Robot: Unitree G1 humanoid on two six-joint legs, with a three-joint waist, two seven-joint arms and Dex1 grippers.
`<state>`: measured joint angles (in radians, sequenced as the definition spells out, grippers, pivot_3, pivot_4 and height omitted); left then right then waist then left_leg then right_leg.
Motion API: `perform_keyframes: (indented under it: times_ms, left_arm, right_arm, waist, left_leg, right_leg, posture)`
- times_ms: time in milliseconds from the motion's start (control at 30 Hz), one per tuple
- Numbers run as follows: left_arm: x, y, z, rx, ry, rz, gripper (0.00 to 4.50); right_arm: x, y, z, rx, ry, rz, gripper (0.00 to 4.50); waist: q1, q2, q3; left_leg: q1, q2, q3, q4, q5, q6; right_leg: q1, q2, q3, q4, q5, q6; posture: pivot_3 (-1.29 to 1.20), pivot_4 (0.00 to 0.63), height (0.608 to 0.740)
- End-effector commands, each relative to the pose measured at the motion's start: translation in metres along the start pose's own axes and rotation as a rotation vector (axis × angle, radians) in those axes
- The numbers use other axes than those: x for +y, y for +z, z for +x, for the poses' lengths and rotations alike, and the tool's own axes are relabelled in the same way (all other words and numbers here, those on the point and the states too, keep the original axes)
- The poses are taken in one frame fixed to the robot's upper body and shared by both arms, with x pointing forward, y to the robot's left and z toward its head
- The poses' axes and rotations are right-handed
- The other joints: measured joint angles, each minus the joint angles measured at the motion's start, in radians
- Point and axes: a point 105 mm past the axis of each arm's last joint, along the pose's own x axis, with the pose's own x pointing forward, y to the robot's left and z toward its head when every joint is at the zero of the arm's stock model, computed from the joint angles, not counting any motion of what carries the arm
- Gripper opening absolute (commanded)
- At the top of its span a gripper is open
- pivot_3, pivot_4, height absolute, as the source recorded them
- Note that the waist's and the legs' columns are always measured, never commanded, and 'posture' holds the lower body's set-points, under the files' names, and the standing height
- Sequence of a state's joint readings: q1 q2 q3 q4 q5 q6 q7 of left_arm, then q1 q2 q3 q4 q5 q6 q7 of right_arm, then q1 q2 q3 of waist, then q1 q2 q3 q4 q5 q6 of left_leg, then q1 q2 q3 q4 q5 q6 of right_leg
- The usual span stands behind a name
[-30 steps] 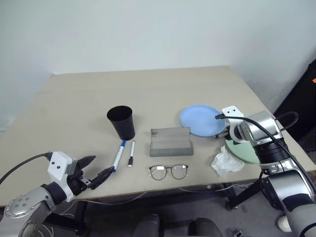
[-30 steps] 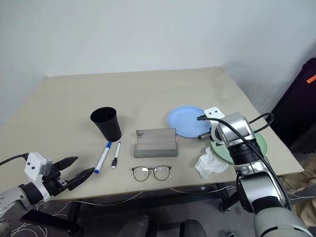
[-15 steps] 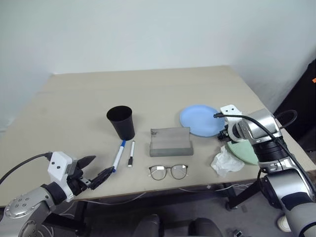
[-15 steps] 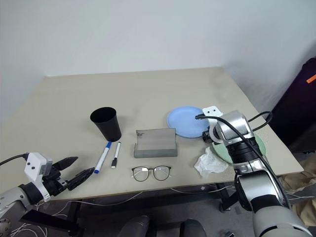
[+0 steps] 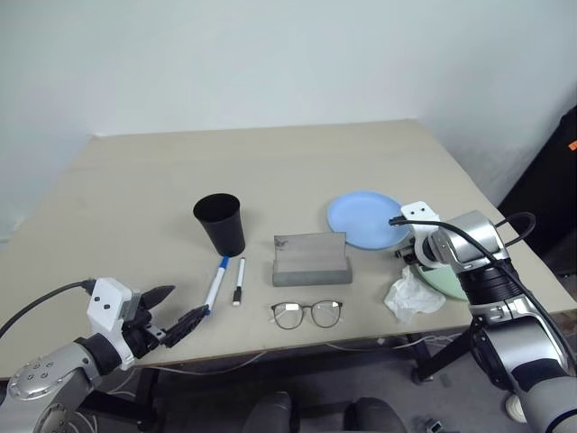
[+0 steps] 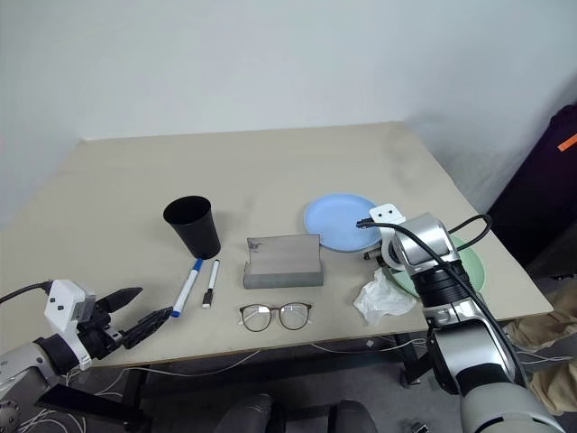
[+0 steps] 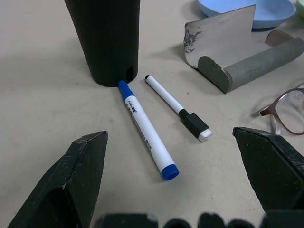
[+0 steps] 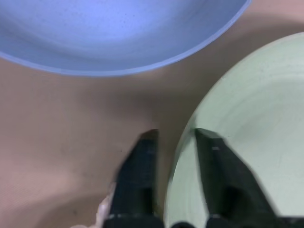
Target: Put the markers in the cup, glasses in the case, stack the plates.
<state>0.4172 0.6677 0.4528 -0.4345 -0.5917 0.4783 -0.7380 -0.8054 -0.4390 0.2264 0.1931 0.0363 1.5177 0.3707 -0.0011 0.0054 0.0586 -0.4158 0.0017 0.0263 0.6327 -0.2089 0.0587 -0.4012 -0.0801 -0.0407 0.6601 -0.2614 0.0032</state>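
Two tools work over the table (image 5: 135, 180). The left tool (image 5: 171, 312) hovers off the near edge toward the near left corner, its black fingers (image 7: 71, 185) spread wide with nothing between them, pointing at the markers. Near the middle of the near edge stand the glasses (image 5: 307, 314), lenses upright. Toward the near right corner sits a crumpled white tissue (image 5: 410, 296). Just beyond it, by the right edge, the right tool (image 8: 173, 142) points steeply down at the rim of the green plate (image 8: 247, 142); its fingers stand narrowly apart, one on each side of the rim, and whether they pinch it cannot be told. The two markers lie side by side left of centre, the blue-capped marker (image 7: 147, 137) longer, its far end touching the foot of the cup, the black-capped marker (image 7: 176, 108) just beside it. The grey case (image 5: 312, 261) stands open in the middle, just beyond the glasses. The black cup (image 5: 220, 224) stands upright just beyond the markers. The blue plate (image 5: 365, 219) rests flat beyond the green one, their rims close.
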Motion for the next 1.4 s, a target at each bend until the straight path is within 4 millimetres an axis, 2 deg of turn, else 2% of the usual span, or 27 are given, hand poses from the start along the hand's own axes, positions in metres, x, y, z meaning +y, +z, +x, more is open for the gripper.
perform_keyframes:
  times_ms: [33, 200, 300, 400, 533, 633, 733, 900, 1067, 1233, 1400]
  left_arm:
    - [-0.003, 0.016, -0.002, -0.06, -0.018, 0.036, 4.5]
    - [-0.005, 0.022, -0.004, -0.08, -0.048, 0.045, 4.5]
    - [-0.004, 0.023, -0.004, -0.083, -0.048, 0.048, 4.5]
    - [-0.004, 0.023, -0.004, -0.083, -0.048, 0.049, 4.5]
    - [-0.004, 0.024, -0.003, -0.083, -0.048, 0.049, 4.5]
    - [-0.004, 0.024, -0.002, -0.083, -0.048, 0.049, 4.5]
    - [-0.004, 0.024, -0.002, -0.086, -0.047, 0.048, 4.5]
    - [-0.004, 0.025, -0.001, -0.088, -0.044, 0.047, 4.5]
    - [-0.005, 0.026, -0.002, -0.089, -0.048, 0.047, 4.5]
    - [-0.006, 0.03, -0.003, -0.108, -0.06, 0.042, 4.5]
    - [-0.008, 0.04, -0.006, -0.153, -0.083, 0.051, 4.5]
  right_arm:
    - [-0.004, 0.01, -0.005, -0.043, -0.026, 0.001, 0.04]
    - [-0.008, 0.011, -0.003, -0.046, -0.049, 0.009, 0.04]
    - [-0.012, 0.019, -0.005, -0.082, -0.082, 0.009, 0.04]
    - [-0.017, 0.031, -0.009, -0.139, -0.123, -0.004, 0.04]
    - [-0.018, 0.06, -0.017, -0.305, -0.167, -0.1, 0.04]
    - [-0.011, 0.078, -0.023, -0.418, -0.174, -0.198, 0.04]
    - [0.013, 0.096, -0.029, -0.548, -0.104, -0.365, 0.04]
    - [0.042, 0.107, -0.034, -0.659, 0.056, -0.486, 0.04]
    - [0.063, 0.104, -0.033, -0.698, 0.209, -0.634, 0.04]
    - [0.071, 0.097, -0.031, -0.681, 0.313, -0.707, 0.04]
    - [0.07, 0.091, -0.026, -0.638, 0.363, -0.744, 0.04]
  waist:
    - [-0.003, -0.003, -0.002]
    - [-0.024, -0.005, -0.003]
    - [-0.024, -0.005, -0.003]
    - [-0.024, -0.005, -0.003]
    - [-0.024, -0.005, -0.003]
    - [-0.024, -0.005, -0.003]
    - [-0.026, -0.005, -0.003]
    - [-0.027, -0.005, -0.003]
    - [-0.026, -0.005, -0.003]
    - [-0.025, -0.005, -0.003]
    - [-0.026, -0.005, -0.003]
  left_leg:
    - [0.0, 0.0, 0.0, 0.0, 0.0, 0.0]
    - [0.001, 0.004, 0.003, 0.002, 0.0, 0.0]
    - [0.001, 0.007, 0.008, 0.002, 0.0, 0.0]
    - [0.001, 0.009, 0.013, 0.001, 0.0, 0.0]
    - [0.0, 0.009, 0.016, 0.001, 0.0, 0.0]
    - [0.0, 0.009, 0.017, 0.0, 0.0, 0.0]
    - [-0.001, 0.01, 0.018, 0.0, 0.0, 0.0]
    - [-0.001, 0.012, 0.019, 0.0, 0.0, 0.0]
    - [0.0, 0.012, 0.018, 0.002, 0.0, 0.0]
    - [0.0, 0.013, 0.018, 0.002, 0.0, 0.0]
    - [0.0, 0.013, 0.018, 0.002, 0.0, 0.0]
  right_leg:
    - [0.0, 0.0, 0.0, 0.0, 0.0, 0.0]
    - [0.001, 0.002, 0.002, -0.001, 0.002, 0.001]
    - [-0.002, 0.0, 0.002, -0.001, 0.006, 0.001]
    - [-0.005, -0.001, 0.002, -0.001, 0.008, 0.001]
    - [-0.008, -0.002, 0.003, -0.001, 0.008, 0.001]
    - [-0.009, -0.001, 0.004, -0.001, 0.008, 0.001]
    - [-0.009, 0.001, 0.005, -0.002, 0.01, 0.001]
    - [-0.009, 0.004, 0.005, -0.003, 0.01, 0.002]
    - [-0.008, 0.005, 0.005, -0.003, 0.009, 0.003]
    - [-0.008, 0.004, 0.005, -0.002, 0.011, -0.001]
    - [-0.008, 0.003, 0.005, -0.002, 0.011, -0.002]
  posture:
    - [0.0, 0.0, 0.74]
    - [0.0, 0.0, 0.74]
    - [0.0, 0.0, 0.74]
    - [0.0, 0.0, 0.74]
    - [0.0, 0.0, 0.74]
    - [0.0, 0.0, 0.74]
    - [0.0, 0.0, 0.74]
    - [0.0, 0.0, 0.74]
    - [0.0, 0.0, 0.74]
    - [0.0, 0.0, 0.74]
    - [0.0, 0.0, 0.74]
